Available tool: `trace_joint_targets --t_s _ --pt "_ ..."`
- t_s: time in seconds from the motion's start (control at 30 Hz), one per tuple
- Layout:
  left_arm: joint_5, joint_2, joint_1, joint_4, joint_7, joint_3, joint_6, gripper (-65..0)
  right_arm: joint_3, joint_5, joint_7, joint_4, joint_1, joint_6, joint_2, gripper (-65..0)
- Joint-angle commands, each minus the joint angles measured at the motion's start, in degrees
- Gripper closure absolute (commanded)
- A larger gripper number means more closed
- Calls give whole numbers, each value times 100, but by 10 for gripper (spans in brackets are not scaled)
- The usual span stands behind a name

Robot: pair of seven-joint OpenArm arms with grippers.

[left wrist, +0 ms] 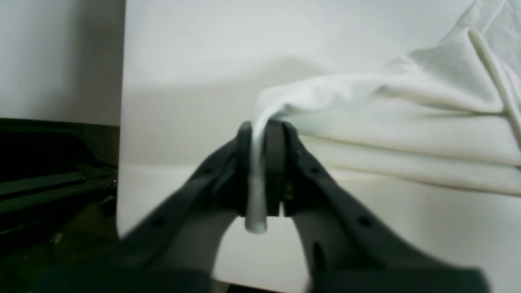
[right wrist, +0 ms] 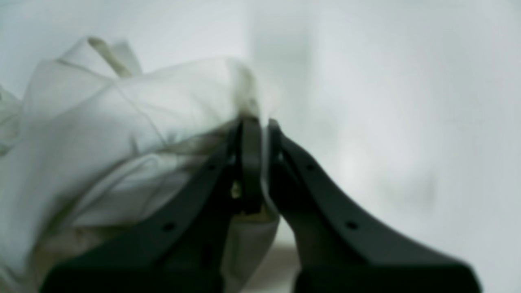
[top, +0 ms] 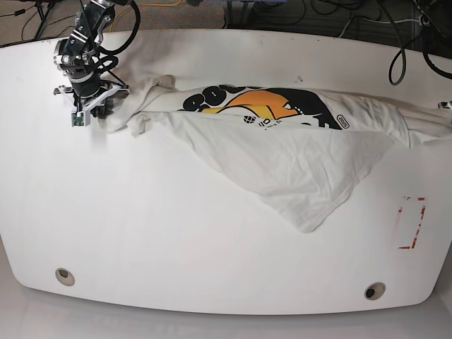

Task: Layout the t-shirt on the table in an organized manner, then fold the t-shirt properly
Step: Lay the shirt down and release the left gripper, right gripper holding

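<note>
The white t-shirt (top: 296, 159) lies stretched across the far half of the table (top: 212, 233), its orange-and-yellow graphic facing up and a loose flap drooping toward the middle. Its left end is bunched at my right gripper (top: 106, 116). In the right wrist view that gripper (right wrist: 262, 162) is shut on a fold of the t-shirt (right wrist: 101, 122). My left gripper (left wrist: 260, 171) sits near the table's edge with a thin strip of t-shirt (left wrist: 407, 122) hem pinched between its pads. The base view cuts off the shirt's right end and the left arm.
A red tape rectangle (top: 412, 222) marks the table's right side. Two round grommet holes (top: 64, 276) (top: 374, 291) sit near the front edge. Cables run behind the far edge. In the left wrist view the table (left wrist: 183, 81) ends at left, with dark equipment (left wrist: 53, 183) beyond.
</note>
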Motion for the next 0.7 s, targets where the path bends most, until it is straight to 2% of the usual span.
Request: trace_joint_targets --t_s 0.0,0.17,0.2,0.4,0.5,0.67 --pt "20 -189 -3 126 -117 -73 53 -206 -4 -40 63 101 34 -66 74 -2" --pt "20 -206 14 126 -108 -82 53 -374 -215 -49 63 101 113 -66 74 -2" --pt "20 -241 14 126 -99 -82 53 -388 -215 -49 63 101 122 -66 74 -2" --pt "-50 -408 173 179 -82 -82 53 -399 -259 -49 63 101 139 -66 74 -2" --pt "-322 -408 173 249 -29 -73 53 -399 -259 -49 63 101 139 -66 74 -2" --pt "-1078 -417 102 530 683 -21 53 -399 -268 -49 63 101 192 -66 74 -2"
